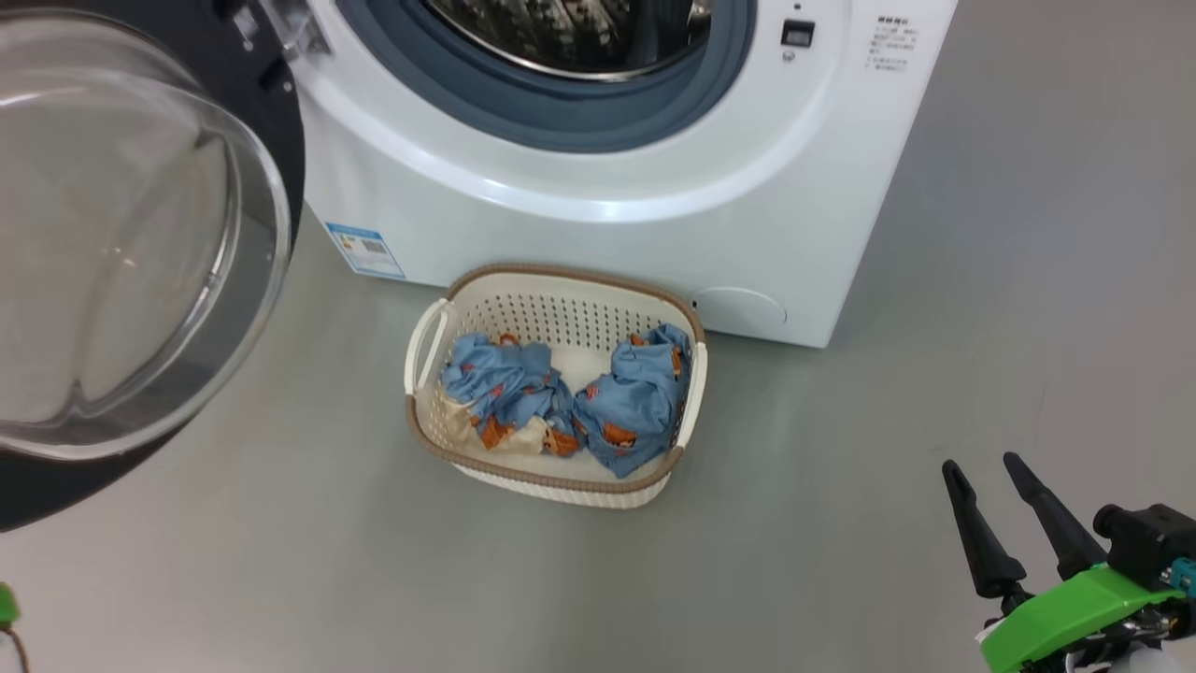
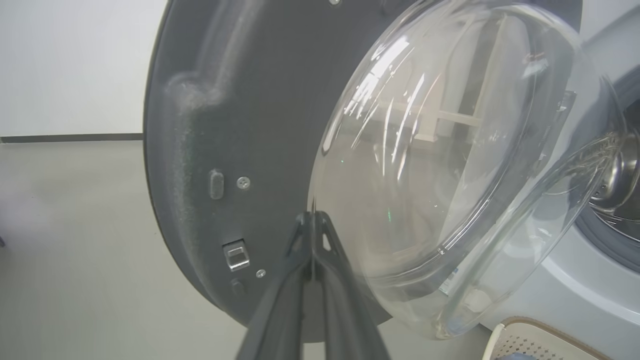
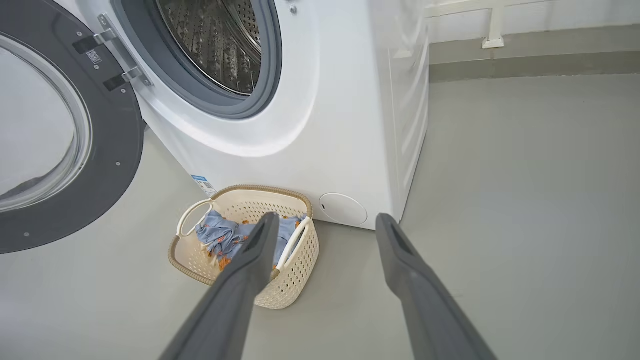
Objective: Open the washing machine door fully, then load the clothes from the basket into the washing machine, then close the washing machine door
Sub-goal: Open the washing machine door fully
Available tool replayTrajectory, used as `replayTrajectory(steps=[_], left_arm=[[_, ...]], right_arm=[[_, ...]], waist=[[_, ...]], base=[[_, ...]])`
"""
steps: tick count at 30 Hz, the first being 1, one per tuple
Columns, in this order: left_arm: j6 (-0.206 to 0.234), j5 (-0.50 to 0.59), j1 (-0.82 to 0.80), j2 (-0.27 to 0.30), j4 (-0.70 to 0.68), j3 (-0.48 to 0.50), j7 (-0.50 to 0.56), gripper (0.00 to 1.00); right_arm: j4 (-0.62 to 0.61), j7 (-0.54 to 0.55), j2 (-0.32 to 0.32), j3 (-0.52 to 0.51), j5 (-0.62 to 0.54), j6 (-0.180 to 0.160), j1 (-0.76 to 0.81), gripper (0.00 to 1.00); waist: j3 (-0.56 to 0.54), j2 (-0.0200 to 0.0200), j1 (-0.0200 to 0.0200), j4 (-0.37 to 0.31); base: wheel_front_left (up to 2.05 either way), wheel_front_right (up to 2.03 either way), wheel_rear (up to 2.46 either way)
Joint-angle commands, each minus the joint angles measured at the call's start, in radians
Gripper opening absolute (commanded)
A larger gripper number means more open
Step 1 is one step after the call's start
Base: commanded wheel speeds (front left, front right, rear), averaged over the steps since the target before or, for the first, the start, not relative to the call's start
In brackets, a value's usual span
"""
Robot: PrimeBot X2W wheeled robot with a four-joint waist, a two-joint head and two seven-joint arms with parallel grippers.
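Grey floor (image 1: 841,523), white wall (image 2: 75,65)

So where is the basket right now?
Head view, centre: the basket sits on the floor just before the washing machine, right of its open door.

Washing machine door (image 1: 121,243) was open, clothes (image 1: 635,397) sat in basket (image 1: 561,276).
Door stood at left, drum (image 1: 570,33) exposed. Basket was on the floor (image 1: 841,467) just before the washing machine (image 1: 598,215). Right gripper (image 1: 983,462) at lower right, fingers apart, nothing held.
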Motion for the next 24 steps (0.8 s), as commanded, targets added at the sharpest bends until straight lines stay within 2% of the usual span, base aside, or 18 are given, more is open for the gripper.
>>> replayTrajectory(steps=[1, 3, 4, 5, 14, 24], left_arm=[[-0.004, -0.009, 0.014, 0.041, -0.037, 0.013, -0.006, 0.33], [-0.013, -0.019, 0.039, 0.027, -0.066, -0.011, -0.006, 0.66], [-0.015, -0.027, 0.053, 0.018, -0.08, -0.022, -0.006, 0.94], [-0.016, -0.032, 0.068, 0.011, -0.094, -0.032, -0.006, 1.0], [-0.017, -0.106, 0.204, -0.017, -0.213, -0.193, -0.006, 1.0], [-0.018, -0.163, 0.274, 0.01, -0.289, -0.371, -0.006, 1.0]], right_arm=[[-0.019, -0.012, -0.011, 0.023, 0.008, 0.003, 0.011, 1.0], [-0.018, -0.012, -0.011, 0.022, 0.009, 0.003, 0.017, 1.0], [-0.019, -0.012, -0.011, 0.022, 0.009, 0.003, 0.019, 1.0], [-0.019, -0.012, -0.011, 0.022, 0.01, 0.003, 0.022, 1.0], [-0.024, -0.012, 0.0, 0.016, 0.012, 0.003, 0.041, 1.0], [-0.035, -0.012, 0.011, -0.006, 0.007, 0.003, 0.059, 1.0]], waist=[[-0.032, 0.0, 0.0, 0.011], [-0.044, 0.0, 0.0, 0.013], [-0.05, 0.0, 0.0, 0.013], [-0.056, 0.0, 0.0, 0.012], [-0.096, 0.0, 0.0, -0.023], [-0.114, 0.0, 0.0, -0.116]], base=[[0.0, 0.0, 0.0], [0.0, 0.0, 0.0], [0.0, 0.0, 0.0], [0.0, 0.0, 0.0], [0.0, 0.0, 0.0], [0.0, 0.0, 0.0]])
